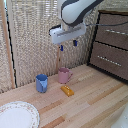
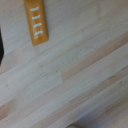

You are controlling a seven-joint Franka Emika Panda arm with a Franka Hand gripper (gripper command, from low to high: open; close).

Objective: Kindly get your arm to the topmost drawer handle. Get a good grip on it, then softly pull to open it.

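Note:
In the exterior view my white arm [image 1: 75, 12] hangs over the middle of the wooden table. Its gripper [image 1: 68, 45] points down, and the two blue-tipped fingers [image 1: 61, 48] stand apart, open and empty. The dark brown drawer cabinet [image 1: 112, 42] stands at the exterior view's right. The silver handle [image 1: 116, 31] of its upper drawer is a thin bar, well to the right of the gripper and apart from it. A second handle [image 1: 107, 58] sits on the drawer below. The wrist view shows table planks and the orange bar; neither the handle nor the fingers appear there.
A blue mug [image 1: 41, 83], a pink mug [image 1: 64, 75] and a flat orange bar [image 1: 67, 90] [image 2: 37, 22] sit on the table below the gripper. A white plate [image 1: 17, 115] lies at the front left. A woven screen [image 1: 35, 35] stands behind.

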